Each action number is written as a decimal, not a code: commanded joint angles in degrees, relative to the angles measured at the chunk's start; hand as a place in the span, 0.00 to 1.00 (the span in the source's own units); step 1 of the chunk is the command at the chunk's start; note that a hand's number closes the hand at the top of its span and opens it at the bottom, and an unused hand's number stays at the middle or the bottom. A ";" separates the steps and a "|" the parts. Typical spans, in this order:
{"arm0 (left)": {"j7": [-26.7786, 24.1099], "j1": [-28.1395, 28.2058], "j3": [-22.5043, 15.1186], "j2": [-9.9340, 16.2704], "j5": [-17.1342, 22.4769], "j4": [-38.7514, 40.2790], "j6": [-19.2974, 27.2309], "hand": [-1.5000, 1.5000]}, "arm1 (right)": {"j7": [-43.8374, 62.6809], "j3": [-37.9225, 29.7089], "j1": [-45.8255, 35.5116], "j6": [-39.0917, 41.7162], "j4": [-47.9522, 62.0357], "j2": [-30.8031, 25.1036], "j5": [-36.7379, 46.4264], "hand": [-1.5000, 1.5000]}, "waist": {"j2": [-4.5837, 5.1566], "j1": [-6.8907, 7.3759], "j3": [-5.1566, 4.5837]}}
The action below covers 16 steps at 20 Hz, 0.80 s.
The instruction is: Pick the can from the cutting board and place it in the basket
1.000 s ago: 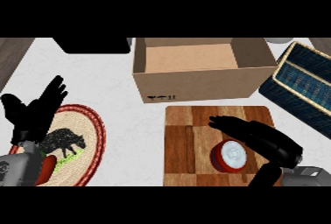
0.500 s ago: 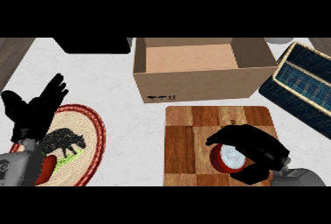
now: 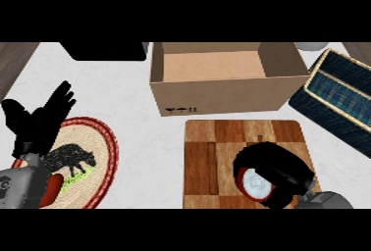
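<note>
Wooden cutting board (image 3: 217, 157) is taken as landmark: the red can (image 3: 255, 182) is found on its near right part, with the right hand (image 3: 279, 166) curled round it, so the grasping step is judged to be in hand. Beyond the board's far right corner the blue basket (image 3: 340, 105) is set, so a lift and a carry that way are called for next. Left of the board, over an oval red-rimmed mat (image 3: 98, 147), the left hand (image 3: 39, 122) is held at rest, fingers straight and spread.

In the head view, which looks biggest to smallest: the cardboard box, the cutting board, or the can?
1. Cardboard box
2. Cutting board, somewhat smaller
3. Can, far smallest, partly hidden by the right hand curled round it
</note>
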 commanded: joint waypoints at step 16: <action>0.23 -1.27 -1.54 -0.90 -1.04 0.35 -0.22 0.50 | 60.05 5.98 -6.00 -32.40 -6.26 15.38 -12.34 1.00 | 0.60 1.65 0.63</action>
